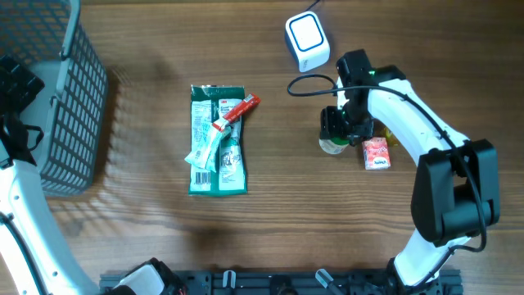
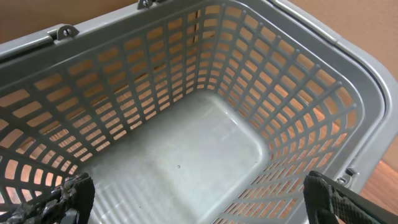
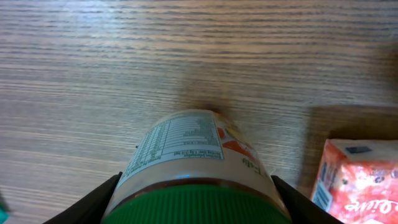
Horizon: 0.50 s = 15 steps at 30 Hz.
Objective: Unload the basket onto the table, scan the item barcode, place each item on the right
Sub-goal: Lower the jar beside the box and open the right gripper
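- The scanner [image 1: 307, 39], a white unit with a blue rim, sits on the wooden table [image 1: 147, 238] at the far edge. It is the reference landmark for every position below.
- A black cable [image 1: 307, 82] on the right arm loops above the table just in front of the scanner.
- The jar [image 1: 332, 146], the item for this task, is in front of the scanner, slightly to the right and near it.
- The right gripper [image 1: 340, 131] is at the jar. In the right wrist view its 2 fingers [image 3: 102, 199] pinch the jar [image 3: 186, 149] from both sides at the green lid.
- In that view the printed nutrition panel on the jar label faces the camera. No barcode can be made out.
- The frames do not show whether the jar rests on the table or is lifted.
- A pink carton [image 1: 376, 153] lies just beside the jar, on the side away from the scanner.
- A green packet lies well to the left of the scanner. A red tube [image 1: 237, 111] lies across its upper part.
- The grey basket [image 1: 74, 106] stands far to the left of the scanner.
- The left gripper [image 2: 199, 193] hangs above the basket interior [image 2: 186, 155] with its fingers [image 2: 74, 194] spread wide and nothing between them.
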{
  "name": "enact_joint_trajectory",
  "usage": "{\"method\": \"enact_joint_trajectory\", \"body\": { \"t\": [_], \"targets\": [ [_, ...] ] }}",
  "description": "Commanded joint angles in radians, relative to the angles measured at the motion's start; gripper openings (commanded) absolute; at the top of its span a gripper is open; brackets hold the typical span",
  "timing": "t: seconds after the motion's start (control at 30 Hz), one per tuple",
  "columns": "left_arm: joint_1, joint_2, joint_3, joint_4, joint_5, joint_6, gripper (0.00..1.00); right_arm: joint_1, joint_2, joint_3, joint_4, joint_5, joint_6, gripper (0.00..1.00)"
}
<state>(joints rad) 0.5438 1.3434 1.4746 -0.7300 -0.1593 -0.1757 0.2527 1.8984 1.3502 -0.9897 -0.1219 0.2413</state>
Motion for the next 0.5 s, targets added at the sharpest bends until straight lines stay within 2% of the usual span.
{"method": "enact_joint_trajectory", "body": {
  "t": [0.0,0.1,0.13,0.33,0.47],
  "targets": [
    [0.004,-0.002,0.006,0.002,0.005,0.018,1.00,0.004,-0.004,-0.001,0.000,0.035,-0.006,0.69],
    [0.004,-0.002,0.006,0.003,0.005,0.018,1.00,0.005,-0.004,-0.001,-0.008,0.045,-0.005,0.70],
    [0.004,-0.002,0.006,0.003,0.005,0.018,1.00,0.005,-0.004,-0.001,-0.010,0.047,-0.005,0.74],
    [0.004,-0.002,0.006,0.003,0.005,0.018,1.00,0.006,-0.004,-0.001,-0.005,0.081,-0.005,0.82],
    [0.004,-0.002,0.006,0.003,0.005,0.018,1.00,0.006,-0.010,0.023,0.052,0.089,-0.006,0.83]
  ]
}}
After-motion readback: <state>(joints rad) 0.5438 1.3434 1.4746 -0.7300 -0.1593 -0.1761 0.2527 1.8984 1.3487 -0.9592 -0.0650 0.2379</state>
